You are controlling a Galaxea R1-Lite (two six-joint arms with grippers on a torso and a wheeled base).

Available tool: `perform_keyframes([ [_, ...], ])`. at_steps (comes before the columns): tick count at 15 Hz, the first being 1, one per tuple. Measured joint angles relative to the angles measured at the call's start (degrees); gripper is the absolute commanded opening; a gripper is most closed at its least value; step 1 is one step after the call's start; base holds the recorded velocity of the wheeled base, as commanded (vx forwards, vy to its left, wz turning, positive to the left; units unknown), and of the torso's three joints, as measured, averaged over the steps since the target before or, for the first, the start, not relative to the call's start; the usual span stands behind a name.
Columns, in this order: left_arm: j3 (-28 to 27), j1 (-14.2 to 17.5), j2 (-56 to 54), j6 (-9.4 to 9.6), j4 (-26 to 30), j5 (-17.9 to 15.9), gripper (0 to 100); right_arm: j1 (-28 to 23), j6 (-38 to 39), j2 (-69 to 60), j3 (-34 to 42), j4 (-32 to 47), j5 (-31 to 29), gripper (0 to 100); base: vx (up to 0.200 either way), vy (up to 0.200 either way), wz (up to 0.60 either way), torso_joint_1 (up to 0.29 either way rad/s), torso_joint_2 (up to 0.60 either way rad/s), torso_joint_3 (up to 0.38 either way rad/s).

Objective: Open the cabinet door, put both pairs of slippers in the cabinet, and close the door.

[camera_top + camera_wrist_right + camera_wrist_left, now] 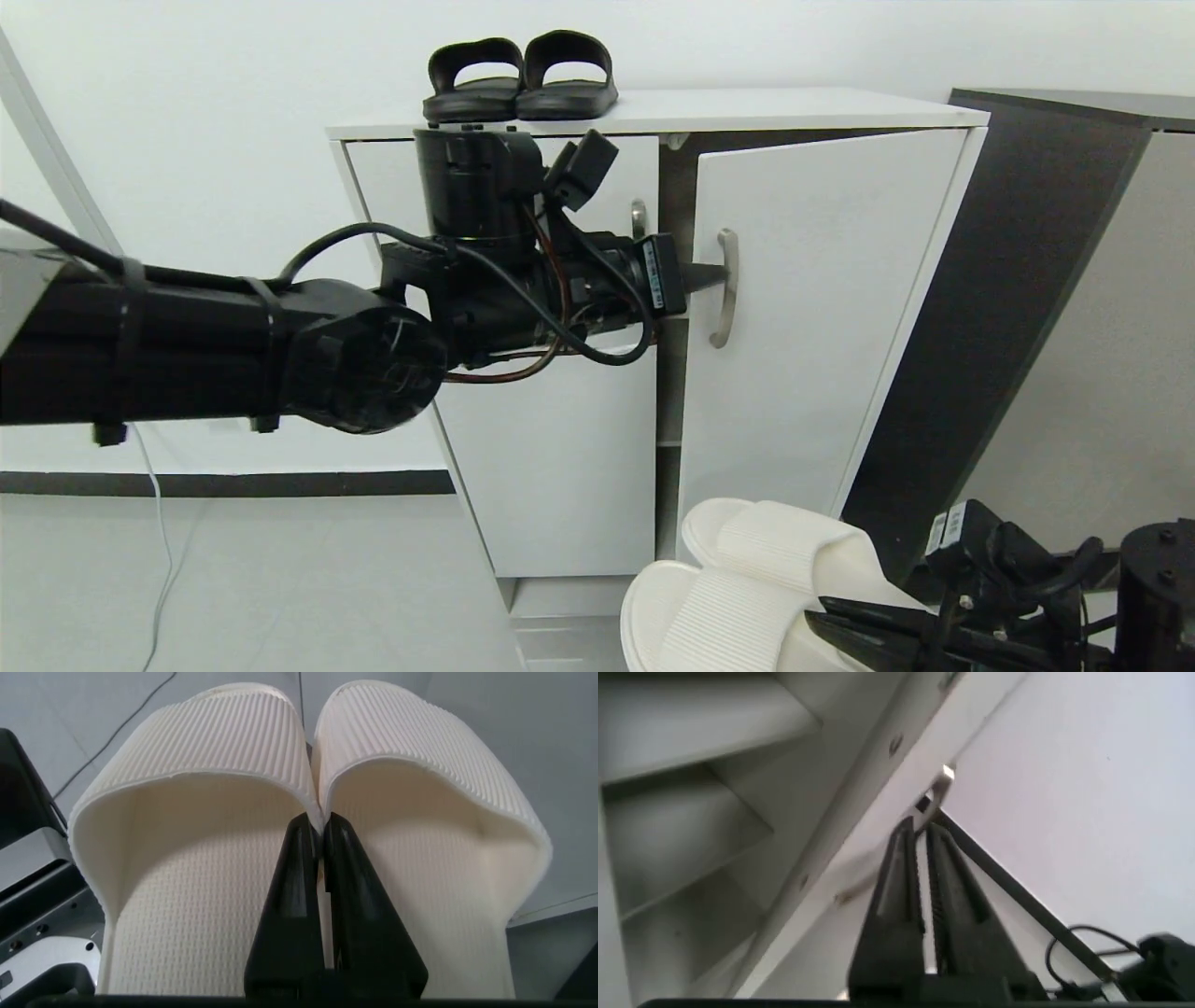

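A white two-door cabinet [794, 107] stands ahead with a pair of black slippers [520, 79] on its top. Its right door [812, 327] is ajar, with a dark gap beside the closed left door [551, 448]. My left gripper [705, 276] is level with the right door's metal handle [724, 289] and shut beside it; the left wrist view has the fingertips [922, 831] at the handle [941, 779], with shelves [691, 812] inside. Low at the front, my right gripper [840, 625] is shut on the touching inner edges of a pair of white slippers [747, 579], seen close as the gripper [318, 826] and slippers [196, 859].
A tall dark grey unit [1027, 280] stands right beside the cabinet, close to the ajar door's swing. A white cable [163, 541] trails on the floor at the left, below a dark wall stripe [224, 483]. The left door has its own handle [639, 219].
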Motion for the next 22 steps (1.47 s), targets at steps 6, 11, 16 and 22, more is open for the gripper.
perform_keyframes([
  [6,4.6,2.9,-5.2,-2.82,-1.7,-2.3,0,0.5,0.0,0.0,-0.1,-0.1,-0.1,0,0.0,0.0,0.0,0.0,0.0,0.0],
  [11,1.3,5.0,-0.5,-4.19,-3.8,-2.4,0,0.6,0.0,0.0,-0.1,-0.1,-0.1,0,0.0,0.0,0.0,0.0,0.0,0.0],
  [16,-6.1,5.2,6.6,-10.26,-4.3,-1.9,0,0.7,0.0,0.1,0.0,0.0,-0.1,0,0.0,0.0,0.0,0.0,0.0,0.0],
  [22,-8.3,3.1,9.8,-11.54,-5.6,-1.6,0,1.4,-0.1,0.1,0.4,0.1,-0.5,0,-0.2,0.0,0.0,0.002,0.0,0.001],
])
